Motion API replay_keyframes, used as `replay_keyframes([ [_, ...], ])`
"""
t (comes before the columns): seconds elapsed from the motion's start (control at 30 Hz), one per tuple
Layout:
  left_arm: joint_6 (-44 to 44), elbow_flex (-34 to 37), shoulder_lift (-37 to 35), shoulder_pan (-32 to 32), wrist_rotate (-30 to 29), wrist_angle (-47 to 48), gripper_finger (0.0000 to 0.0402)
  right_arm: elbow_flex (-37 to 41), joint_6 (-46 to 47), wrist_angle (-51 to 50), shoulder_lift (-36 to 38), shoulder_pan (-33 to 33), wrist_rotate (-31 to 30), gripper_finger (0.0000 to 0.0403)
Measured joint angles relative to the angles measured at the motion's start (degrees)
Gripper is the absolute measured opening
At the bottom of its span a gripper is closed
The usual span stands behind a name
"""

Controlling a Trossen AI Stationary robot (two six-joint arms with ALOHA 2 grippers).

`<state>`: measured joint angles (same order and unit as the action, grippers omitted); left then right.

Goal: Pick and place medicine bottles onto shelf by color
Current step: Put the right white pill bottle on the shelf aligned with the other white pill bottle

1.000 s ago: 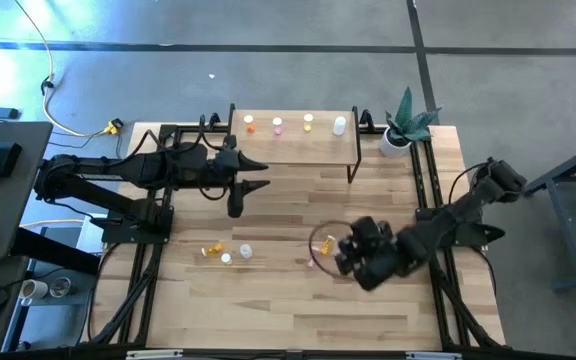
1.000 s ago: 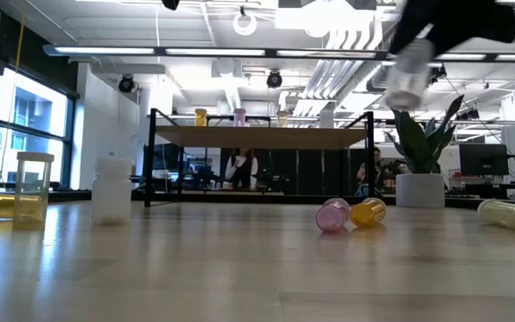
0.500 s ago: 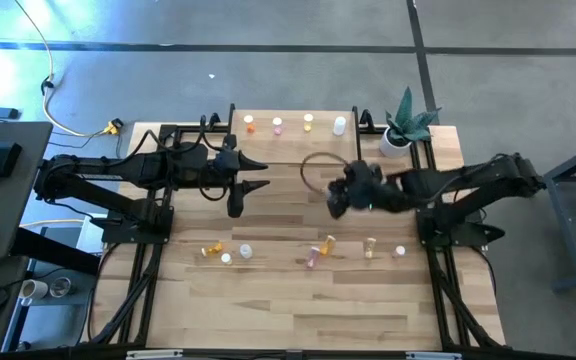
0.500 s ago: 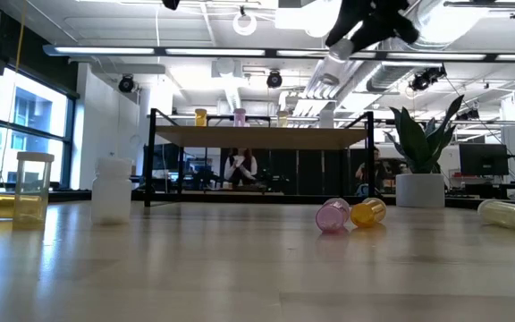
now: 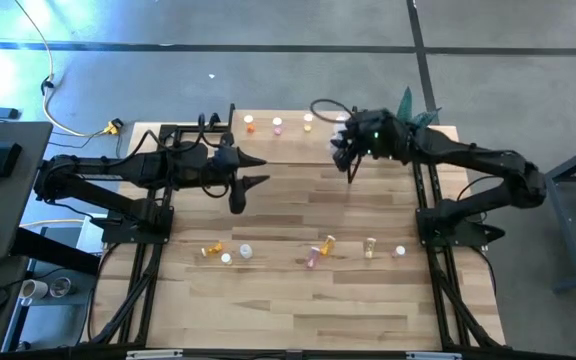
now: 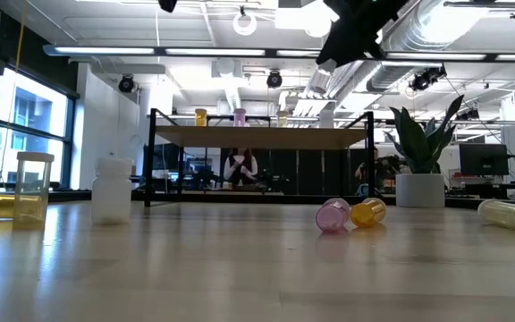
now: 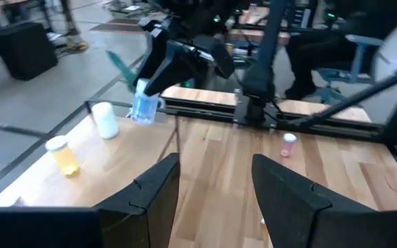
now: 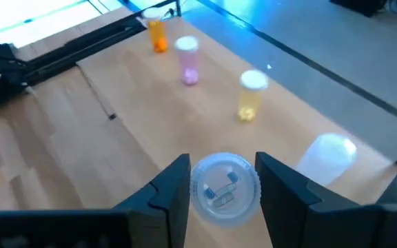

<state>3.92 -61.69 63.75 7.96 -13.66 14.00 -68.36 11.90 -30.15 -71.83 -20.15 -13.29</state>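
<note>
Nearest the camera side of the surface [image 5: 288, 300], the loose medicine bottles [image 5: 318, 250] lie where they lay a second ago, and the left end effector [image 5: 253, 172] waits mid-surface, fingers apart and empty. The right end effector [image 5: 346, 150], clamped on a clear bottle [image 8: 225, 188], has swung from there up to the shelf [image 5: 293, 135] (beside the white bottle [image 5: 339, 125]), so a placement there looks next.

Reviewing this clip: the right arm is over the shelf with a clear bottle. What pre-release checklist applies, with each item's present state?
1. Right gripper shut on the clear bottle: ok.
2. Bottle over the shelf: ok.
3. White bottle stands on the shelf near the drop spot: ok.
4. Orange bottle, pink bottle and yellow bottle upright: ok.
5. Height above the board: still too high.
6. Left gripper apart, open: ok.
</note>
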Motion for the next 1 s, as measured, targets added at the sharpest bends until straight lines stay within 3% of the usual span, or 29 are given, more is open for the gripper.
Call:
replay_keyframes([
  [0.43,4.9,0.0,0.0,5.2,-2.5,1.2,0.0172,-12.7,-14.8,-10.1,-4.8,-8.7,10.4,0.0129],
  [0.73,4.9,0.0,0.0,5.9,-2.5,3.2,0.0172,-13.3,-15.9,-19.6,-11.0,-8.9,11.0,0.0129],
  [1.0,4.9,0.0,0.0,6.3,-2.5,3.2,0.0172,-13.3,-15.0,-20.5,-13.7,-8.9,10.9,0.0129],
])
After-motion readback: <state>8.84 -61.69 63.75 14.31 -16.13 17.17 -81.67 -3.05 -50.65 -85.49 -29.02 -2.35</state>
